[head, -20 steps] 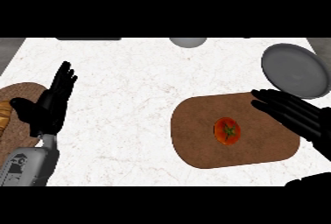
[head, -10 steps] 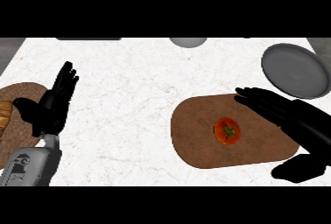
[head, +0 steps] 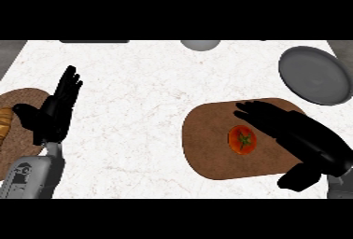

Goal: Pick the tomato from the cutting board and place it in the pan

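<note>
Right hand (head: 289, 130), fingers spread, hovers beside the round red tomato (head: 242, 139) on the oval brown cutting board (head: 207, 144).

Bright, even light on the pale counter (head: 158, 93); barely any shadows, no glare

The right hand (head: 293, 133) is moving leftward and downward across the cutting board (head: 207, 144), closing on the tomato (head: 242, 139). In the earliest frame it was lying at the board's far right corner, apart from the tomato. Its straight fingers (head: 258, 112) are now extending over the board's upper half, and its palm is sitting just beside the tomato's right edge, covering more of the board than before. The thumb (head: 300, 177) is now showing below the palm, near the board's lower right edge.
</note>
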